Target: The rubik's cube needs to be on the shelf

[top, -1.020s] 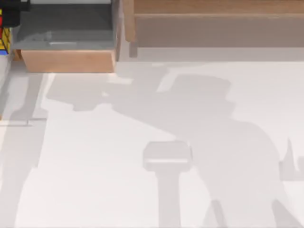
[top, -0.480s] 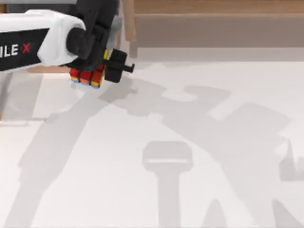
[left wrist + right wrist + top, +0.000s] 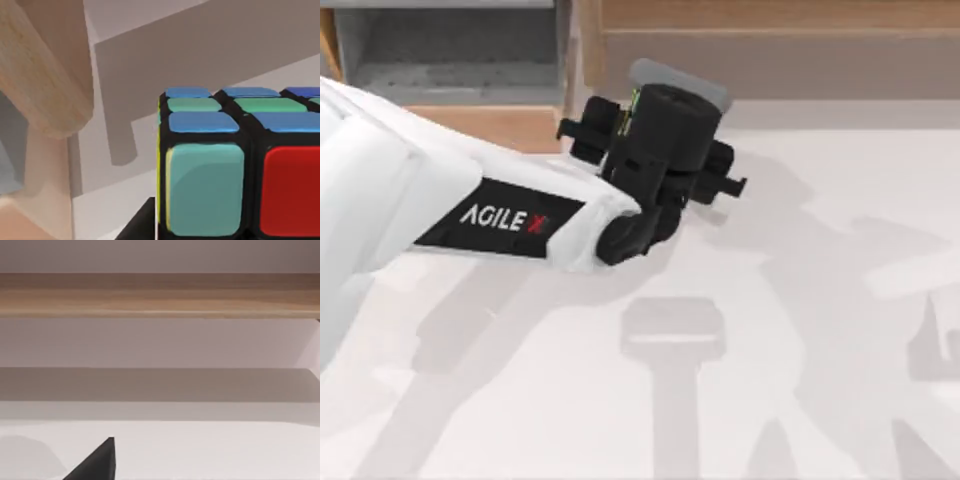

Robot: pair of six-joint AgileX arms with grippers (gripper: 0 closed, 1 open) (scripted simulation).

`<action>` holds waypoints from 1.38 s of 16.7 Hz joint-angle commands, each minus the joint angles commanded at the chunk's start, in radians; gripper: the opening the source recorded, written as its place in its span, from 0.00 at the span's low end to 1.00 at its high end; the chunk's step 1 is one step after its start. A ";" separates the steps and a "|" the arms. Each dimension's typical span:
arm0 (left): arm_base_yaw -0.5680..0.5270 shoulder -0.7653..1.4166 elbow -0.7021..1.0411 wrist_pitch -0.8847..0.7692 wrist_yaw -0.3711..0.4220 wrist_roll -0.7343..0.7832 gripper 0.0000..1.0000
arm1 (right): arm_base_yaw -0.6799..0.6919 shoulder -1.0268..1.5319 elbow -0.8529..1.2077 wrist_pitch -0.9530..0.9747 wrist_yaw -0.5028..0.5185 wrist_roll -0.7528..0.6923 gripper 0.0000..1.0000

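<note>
The left gripper (image 3: 665, 150) hangs over the far part of the table (image 3: 800, 400), just in front of the shelf (image 3: 770, 60), close to the shelf's wooden side post (image 3: 588, 45). The left wrist view shows the rubik's cube (image 3: 240, 170) pressed right up against the camera between the fingers, so the gripper is closed on it, with the post (image 3: 50, 65) and the shelf's grey-brown shadow beyond. From above, the cube is hidden under the wrist. The right arm is parked; I cannot tell its grip.
</note>
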 joint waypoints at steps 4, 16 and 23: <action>-0.079 0.096 0.027 0.365 -0.100 0.065 0.00 | 0.000 0.000 0.000 0.000 0.000 0.000 1.00; -0.108 0.216 0.155 0.833 -0.232 0.156 0.00 | 0.000 0.000 0.000 0.000 0.000 0.000 1.00; -0.055 0.212 0.221 0.865 -0.175 0.125 0.00 | 0.000 0.000 0.000 0.000 0.000 0.000 1.00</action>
